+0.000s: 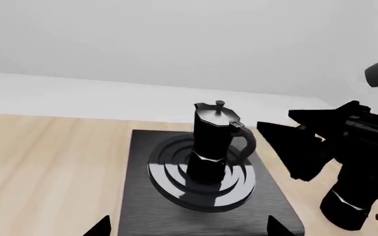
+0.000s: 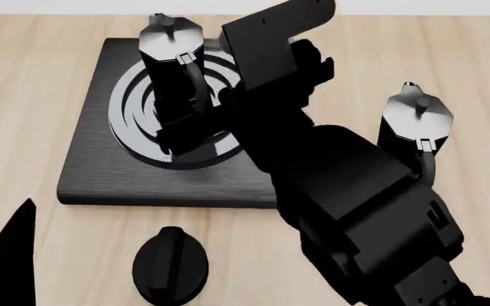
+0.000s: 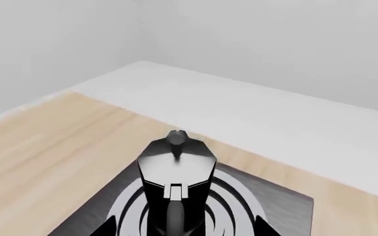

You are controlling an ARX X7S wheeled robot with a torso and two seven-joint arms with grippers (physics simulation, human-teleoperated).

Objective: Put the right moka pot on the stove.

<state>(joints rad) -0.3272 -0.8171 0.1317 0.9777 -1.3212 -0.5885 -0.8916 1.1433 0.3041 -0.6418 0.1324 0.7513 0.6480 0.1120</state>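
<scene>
Since the moka pot (image 2: 170, 57) stands upright on the stove (image 2: 92, 159), over its burner rings, the right gripper (image 2: 196, 131) sits just behind its handle, jaws spread and not clamping it. Off the stove, a second moka pot (image 2: 415, 124) stands on the wood.
</scene>
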